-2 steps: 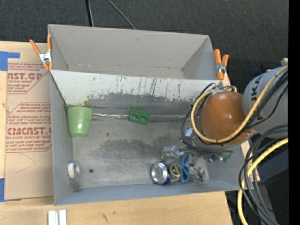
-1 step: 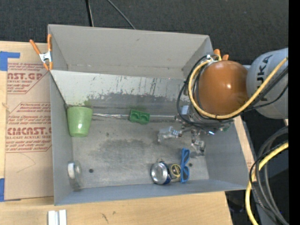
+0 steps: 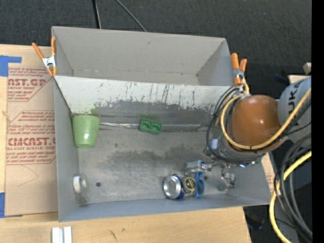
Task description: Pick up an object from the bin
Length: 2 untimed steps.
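While hand (image 3: 225,178) hangs by right wall of bin (image 3: 142,54) — grip unclear | can (image 3: 173,186) alongside | mid-floor open

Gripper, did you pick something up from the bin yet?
Not yet. Done: the gripper is low at the right end of the bin. In hand: it hangs beside the crushed can and a small blue-and-silver thing. Left: grabbing one and lifting it; the can, the green cup and the green block all lie on the floor.
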Motion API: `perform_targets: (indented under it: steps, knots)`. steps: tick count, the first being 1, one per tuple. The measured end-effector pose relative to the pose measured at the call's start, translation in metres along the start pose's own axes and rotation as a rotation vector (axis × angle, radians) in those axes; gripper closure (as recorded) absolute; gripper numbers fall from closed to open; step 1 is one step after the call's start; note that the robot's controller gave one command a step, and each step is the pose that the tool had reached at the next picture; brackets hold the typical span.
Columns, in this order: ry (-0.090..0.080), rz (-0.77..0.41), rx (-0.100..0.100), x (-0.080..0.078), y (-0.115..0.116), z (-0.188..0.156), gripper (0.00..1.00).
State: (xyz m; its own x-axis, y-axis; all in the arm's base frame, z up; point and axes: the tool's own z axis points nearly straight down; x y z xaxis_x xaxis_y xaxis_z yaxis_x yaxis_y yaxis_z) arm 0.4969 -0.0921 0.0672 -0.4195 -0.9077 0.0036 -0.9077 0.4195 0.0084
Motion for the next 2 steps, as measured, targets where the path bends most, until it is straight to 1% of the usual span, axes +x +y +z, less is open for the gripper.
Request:
perform_targets:
  steps: [1,2]
  knots:
    - [-0.005,-0.004,0.007,-0.005,-0.002,-0.004,1.00]
    - [-0.008,0.053,0.018,-0.006,-0.017,-0.212,1.00]
